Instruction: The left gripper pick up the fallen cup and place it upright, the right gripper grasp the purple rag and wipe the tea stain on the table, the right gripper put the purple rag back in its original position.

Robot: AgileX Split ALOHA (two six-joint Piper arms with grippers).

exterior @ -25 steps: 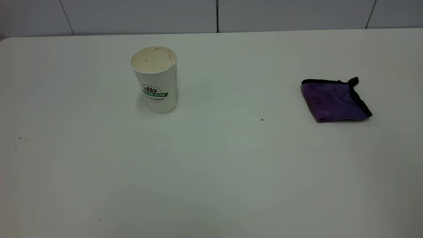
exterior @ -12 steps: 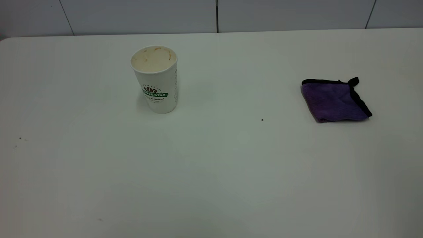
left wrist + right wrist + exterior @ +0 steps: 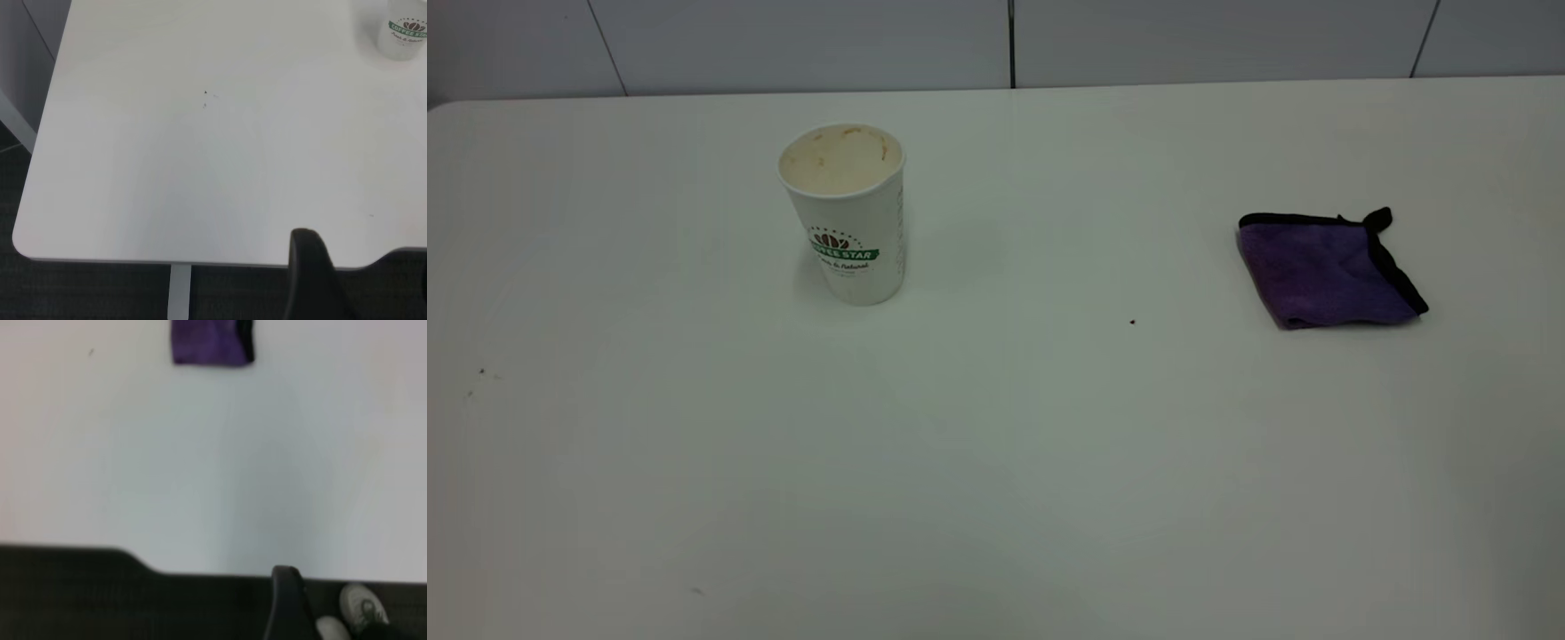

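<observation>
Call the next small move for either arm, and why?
Probably no new one: let the right arm finish settling and keep the left arm parked. The cup stands upright, the purple rag lies folded on the table, and no tea stain shows. The left pincer and right pincer sit back past the table's near edge.

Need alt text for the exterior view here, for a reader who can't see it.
A white paper cup with a green logo stands upright, left of centre on a white table, and a folded purple rag lies flat far to its right. No arm or end effector shows, and no brown stain is visible on the table.
</observation>
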